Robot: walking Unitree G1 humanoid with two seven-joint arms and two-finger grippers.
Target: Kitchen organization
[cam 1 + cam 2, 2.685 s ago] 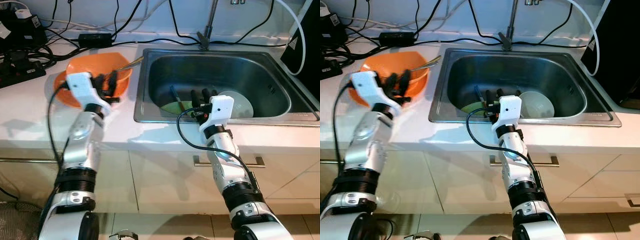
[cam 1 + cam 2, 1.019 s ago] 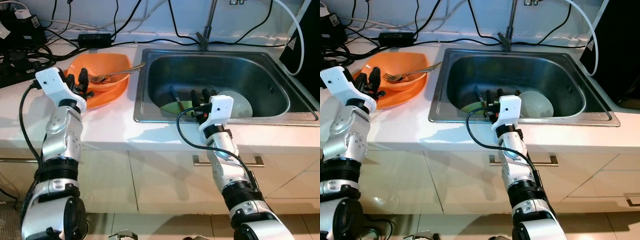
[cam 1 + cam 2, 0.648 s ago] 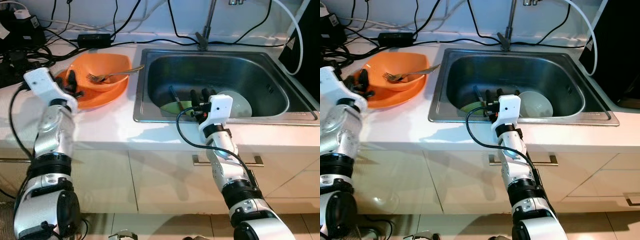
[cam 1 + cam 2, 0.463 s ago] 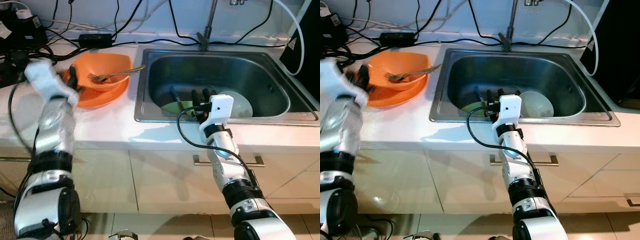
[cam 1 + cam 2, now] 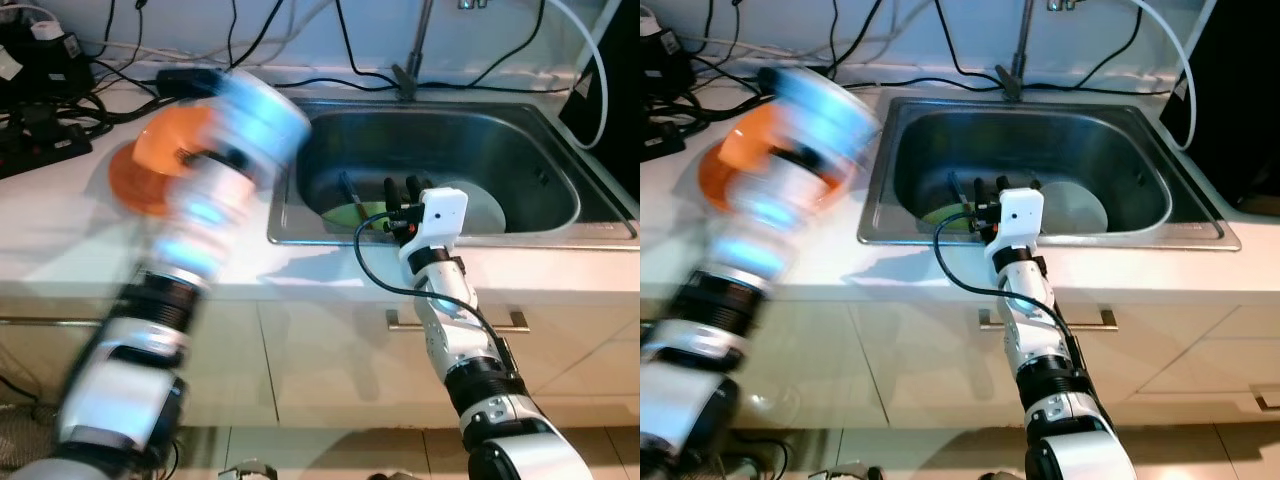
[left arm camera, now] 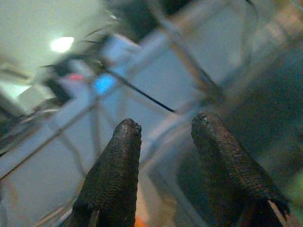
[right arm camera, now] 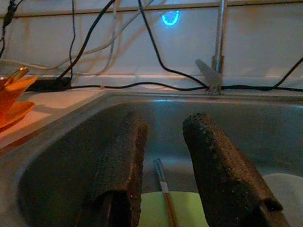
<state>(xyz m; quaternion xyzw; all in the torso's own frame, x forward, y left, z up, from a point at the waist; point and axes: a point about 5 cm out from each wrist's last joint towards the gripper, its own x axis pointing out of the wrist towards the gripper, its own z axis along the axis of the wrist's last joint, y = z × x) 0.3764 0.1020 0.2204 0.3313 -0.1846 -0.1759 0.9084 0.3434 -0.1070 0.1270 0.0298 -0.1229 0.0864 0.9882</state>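
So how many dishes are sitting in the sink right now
2: a green plate and a pale bowl beside it on the sink floor. More may hide behind the right tool.

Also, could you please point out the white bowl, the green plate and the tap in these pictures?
white bowl (image 5: pixel 490 208): left eye view, inner surface.
green plate (image 5: pixel 352 213): left eye view, visible rim.
tap (image 7: pixel 218 45): right wrist view, upright pipe.

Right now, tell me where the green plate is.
The green plate lies on the bottom of the sink, on its left side, just beyond the right gripper and beside the white bowl.
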